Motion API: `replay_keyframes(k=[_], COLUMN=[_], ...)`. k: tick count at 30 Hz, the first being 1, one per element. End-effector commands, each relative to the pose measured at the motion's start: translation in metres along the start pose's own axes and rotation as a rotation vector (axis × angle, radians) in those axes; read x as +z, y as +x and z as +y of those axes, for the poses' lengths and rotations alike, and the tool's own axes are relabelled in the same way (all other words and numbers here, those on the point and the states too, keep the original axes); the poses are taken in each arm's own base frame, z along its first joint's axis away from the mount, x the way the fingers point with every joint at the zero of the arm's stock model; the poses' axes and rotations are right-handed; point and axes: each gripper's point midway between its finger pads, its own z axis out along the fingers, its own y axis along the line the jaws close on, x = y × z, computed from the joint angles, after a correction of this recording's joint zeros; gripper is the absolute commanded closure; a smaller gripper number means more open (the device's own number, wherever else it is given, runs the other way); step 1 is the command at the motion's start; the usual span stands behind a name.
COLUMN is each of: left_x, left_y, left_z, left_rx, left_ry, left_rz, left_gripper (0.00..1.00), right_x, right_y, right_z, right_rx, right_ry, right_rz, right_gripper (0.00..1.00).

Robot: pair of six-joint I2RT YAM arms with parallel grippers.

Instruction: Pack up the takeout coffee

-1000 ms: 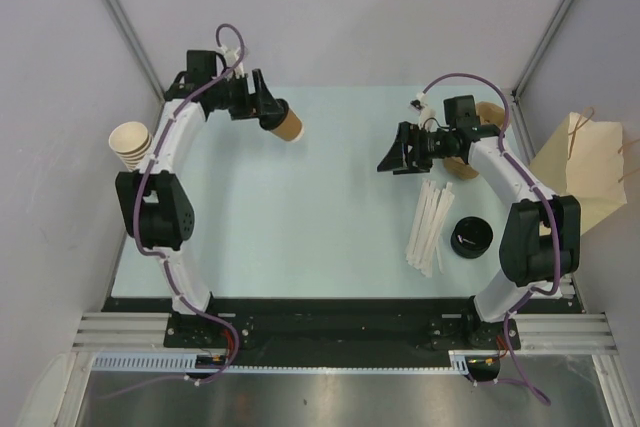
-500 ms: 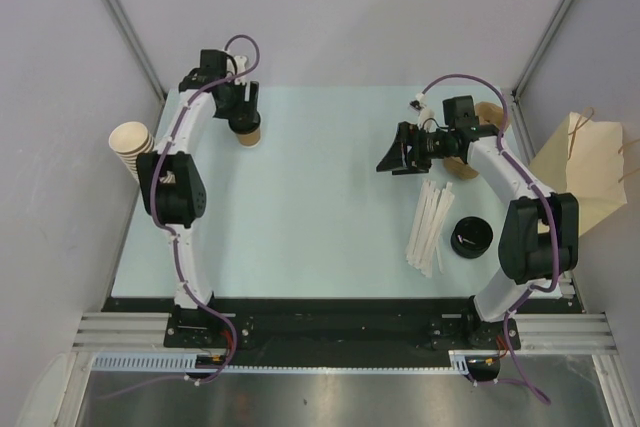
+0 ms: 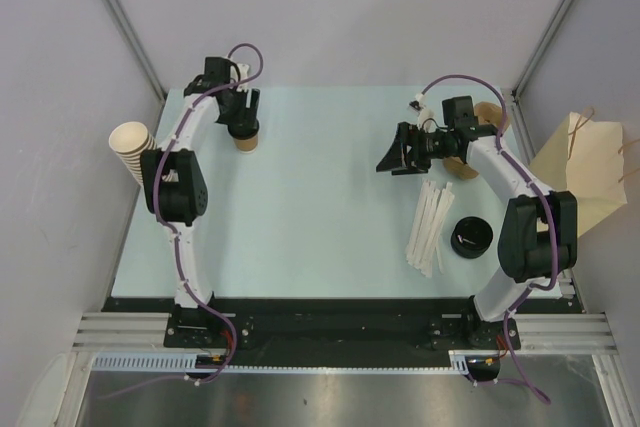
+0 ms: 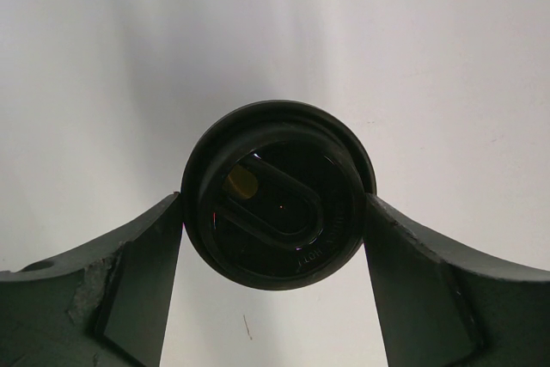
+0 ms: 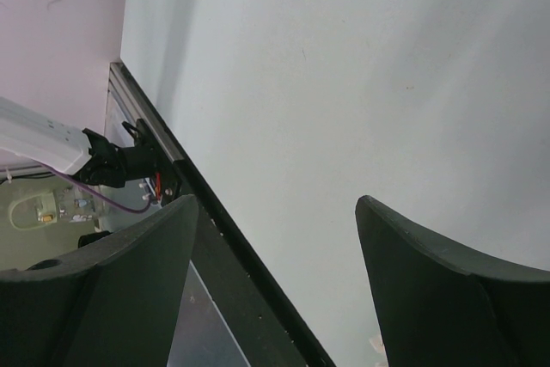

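Note:
The takeout coffee cup (image 3: pixel 246 141) is tan-brown and stands upright at the table's far left, directly under my left gripper (image 3: pixel 243 123). In the left wrist view its black lid (image 4: pixel 292 238) fills the gap between both fingers, which press on its rim, so my left gripper (image 4: pixel 273 204) is shut on the cup. My right gripper (image 3: pixel 398 159) hangs open above the right half of the table. Nothing lies between its fingers in the right wrist view (image 5: pixel 277 208). A brown pulp carrier (image 3: pixel 489 115) shows partly behind the right arm.
A stack of nested tan cups (image 3: pixel 130 145) leans off the table's left edge. White wrapped sticks (image 3: pixel 430 222) and a pile of black lids (image 3: pixel 470 237) lie front right. A paper bag (image 3: pixel 590 172) stands beyond the right edge.
My left arm has swung the cup leftward and down, turning it from tilted to upright under the gripper. The right arm has not moved.

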Motion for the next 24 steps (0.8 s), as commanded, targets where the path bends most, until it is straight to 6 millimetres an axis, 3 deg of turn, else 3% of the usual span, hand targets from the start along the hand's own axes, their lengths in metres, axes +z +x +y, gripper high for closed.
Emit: replay_keyframes(k=[1,7,10,24], left_x=[0.003,-0.002,-0.009,-0.056], left_y=[-0.001,0.001,-0.004,-0.034], left_z=[0.004,0.006,0.005,0.0], left_rx=[-0.012,-0.027,-0.032,-0.028], left_ry=[-0.01,-0.016,-0.009,0.004], left_rz=[-0.012,-0.008,-0.021,-0.108], left_gripper=[0.29,0.06,0.01,0.01], right_x=[-0.002,-0.005,-0.007,-0.033], right_y=[-0.013,-0.015,-0.015,-0.027], right_z=[0.009,0.013,0.016,0.027], right_rx=[-0.039,-0.051,-0.061,-0.131], right_ry=[-0.03,-0.035,-0.033,0.002], right_rz=[-0.027,-0.037,-0.042,-0.101], right_gripper=[0.2,0.2,0.2,0.2])
